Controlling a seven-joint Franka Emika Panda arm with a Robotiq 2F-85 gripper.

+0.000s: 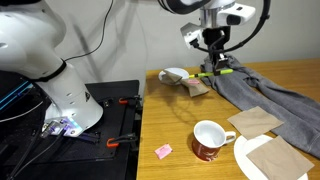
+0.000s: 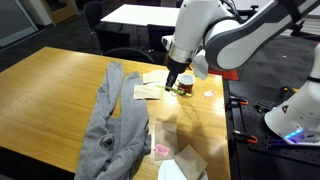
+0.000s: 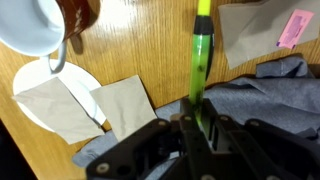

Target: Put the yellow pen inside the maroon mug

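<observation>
As I look across the desk [image 1: 180,120] from its left edge, I first see a pink note [image 1: 163,150] near the front. A small white bowl [image 1: 174,74] sits by the far edge with a brown napkin [image 1: 198,88] against it. The maroon mug [image 1: 208,140] stands upright near the front edge, well apart from the gripper [image 1: 212,62]. The gripper is clamped on the yellow pen [image 1: 225,71] and carries it roughly level above the middle of the desk, by the left end of a grey cloth [image 1: 262,92]. In the wrist view the pen [image 3: 203,55] juts out from between the fingers. The mug [image 3: 50,25] shows in that view's upper left corner. Toward the front right corner of the desk lies a white plate [image 1: 243,158] with a brown paper on it.
</observation>
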